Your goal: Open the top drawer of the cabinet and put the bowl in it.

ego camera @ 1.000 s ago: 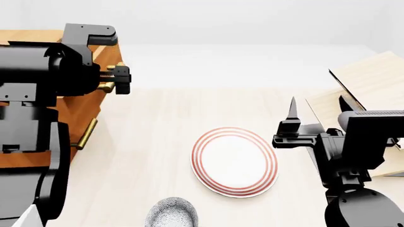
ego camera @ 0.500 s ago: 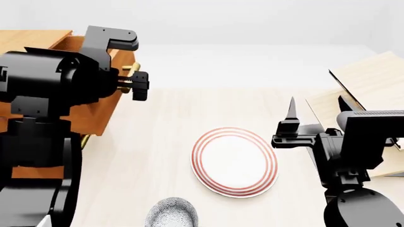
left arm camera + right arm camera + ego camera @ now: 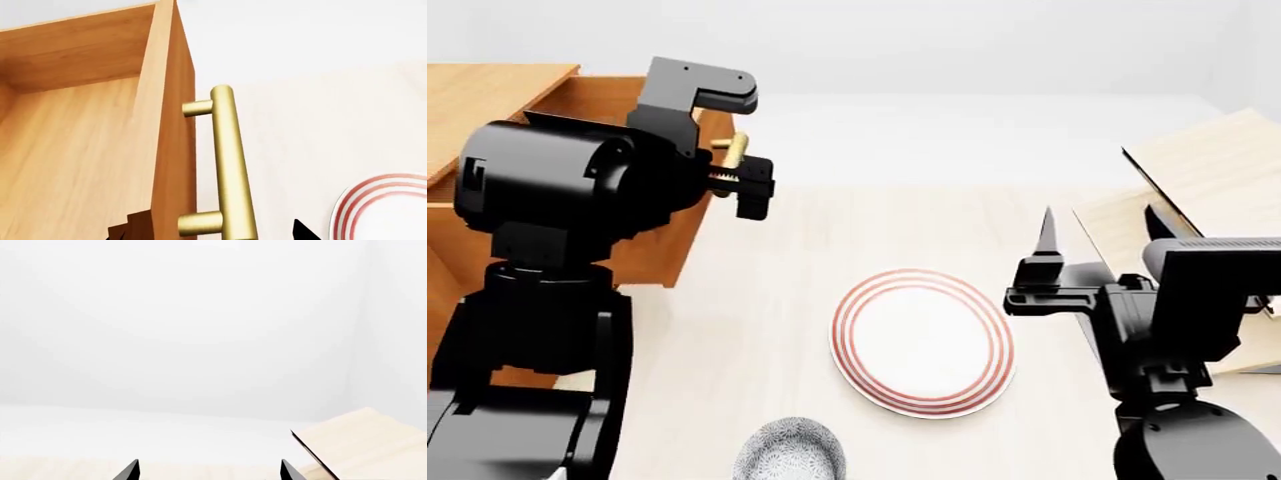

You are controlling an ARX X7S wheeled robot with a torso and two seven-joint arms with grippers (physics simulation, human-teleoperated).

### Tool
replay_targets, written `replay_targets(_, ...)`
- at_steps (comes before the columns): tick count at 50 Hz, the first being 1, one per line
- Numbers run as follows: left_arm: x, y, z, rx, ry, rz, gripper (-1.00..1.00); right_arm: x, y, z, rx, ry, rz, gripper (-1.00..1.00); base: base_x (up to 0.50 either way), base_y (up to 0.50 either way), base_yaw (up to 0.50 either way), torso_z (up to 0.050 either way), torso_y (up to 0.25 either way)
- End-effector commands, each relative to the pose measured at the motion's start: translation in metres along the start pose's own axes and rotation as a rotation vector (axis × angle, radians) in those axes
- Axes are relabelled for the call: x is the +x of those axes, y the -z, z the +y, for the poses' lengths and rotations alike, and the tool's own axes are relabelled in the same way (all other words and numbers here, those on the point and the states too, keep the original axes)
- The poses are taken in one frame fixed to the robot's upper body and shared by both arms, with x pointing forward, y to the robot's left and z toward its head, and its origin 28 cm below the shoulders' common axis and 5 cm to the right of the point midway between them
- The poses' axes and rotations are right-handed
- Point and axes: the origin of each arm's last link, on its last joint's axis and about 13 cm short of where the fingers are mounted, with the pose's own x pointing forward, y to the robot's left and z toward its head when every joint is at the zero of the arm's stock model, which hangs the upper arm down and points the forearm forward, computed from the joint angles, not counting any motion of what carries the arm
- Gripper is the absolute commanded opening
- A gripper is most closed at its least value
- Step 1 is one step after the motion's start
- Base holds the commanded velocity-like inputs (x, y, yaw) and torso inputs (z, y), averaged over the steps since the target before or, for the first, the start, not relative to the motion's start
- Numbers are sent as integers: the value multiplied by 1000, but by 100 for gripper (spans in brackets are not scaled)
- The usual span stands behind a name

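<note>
The cabinet (image 3: 481,90) stands at the far left. Its top drawer (image 3: 661,250) is pulled well out, and its plain wood interior (image 3: 73,150) shows nothing inside in the part I see. My left gripper (image 3: 747,150) (image 3: 213,231) is open and straddles the drawer front and the brass handle (image 3: 227,165). One finger is inside the drawer and the other is outside the bar. The speckled bowl (image 3: 790,452) sits at the near table edge, apart from both grippers. My right gripper (image 3: 1098,235) (image 3: 210,471) hovers open and empty at the right.
A white plate with red rings (image 3: 924,340) (image 3: 380,210) lies mid-table between the arms, just beyond the bowl. A pale tilted board rack (image 3: 1214,170) (image 3: 360,440) stands at the right, close behind my right gripper. The two lower drawers are hidden by my left arm.
My left gripper has travelled to the right, and the top drawer has slid farther out of the cabinet with it. The right arm, plate and bowl have not moved.
</note>
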Motion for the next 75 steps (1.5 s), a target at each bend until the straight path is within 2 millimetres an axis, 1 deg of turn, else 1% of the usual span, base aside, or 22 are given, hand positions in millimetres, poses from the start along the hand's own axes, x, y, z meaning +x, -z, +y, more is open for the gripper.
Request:
replay_targets(1,8,21,-28,6,208,103,100,0,1,-2,5,4,0,100,0,0,0,0,0)
replay_targets(7,1,17,-37,25,245,86,100,0,1,-2,7,4,0,100,0,0,0,0,0)
replay_targets(24,-15,5,-49,25,319,33,100,0,2,-2,11,3,0,100,0,0,0,0,0)
replay_targets(27,-16,-1,-46,7,307,-9,100,0,2,-3,12,5,2,100,0,0,0,0,0)
replay_targets(31,-23,-20,-37,-50,257,-132,100,0,3,-3,13,6,2,100,0,0,-4,0,2)
replay_targets(38,-51,-46,-24,-109,232,-348,100,-1,3,-2,14,5,-1,100,1,-2,-5,0,3)
replay_targets(41,-61,-51,-19,-115,229,-394,100,-1,2,-2,13,5,-1,100,0,0,0,0,3)
replay_targets(45,-75,-52,-15,-110,240,-433,100,-1,1,-2,12,5,-5,100,0,0,0,0,0)
replay_targets(49,-87,-49,-15,-89,262,-459,100,-1,0,-1,10,2,-7,100,0,0,0,0,0)
replay_targets(52,-99,-45,-17,-48,279,-518,100,-1,-1,-1,8,1,-9,100,0,0,0,0,0)
replay_targets(57,-119,-32,-26,5,350,-565,100,-2,-1,0,8,-1,-10,100,0,0,0,0,0)
replay_targets(59,-125,-23,-31,30,375,-573,100,-3,-1,0,10,-1,-10,100,0,0,0,0,0)
replay_targets(62,-128,-12,-37,56,403,-574,100,-3,-2,-1,10,1,-12,100,0,0,0,0,0)
replay_targets(71,-130,27,-51,81,491,-586,100,-3,-4,-3,17,12,-18,100,0,0,0,0,0)
replay_targets(74,-131,39,-55,128,490,-674,100,-4,-3,-2,15,10,-16,100,0,0,0,0,0)
replay_targets(75,-131,43,-56,141,501,-678,100,-4,-3,-2,14,9,-16,100,0,0,0,0,0)
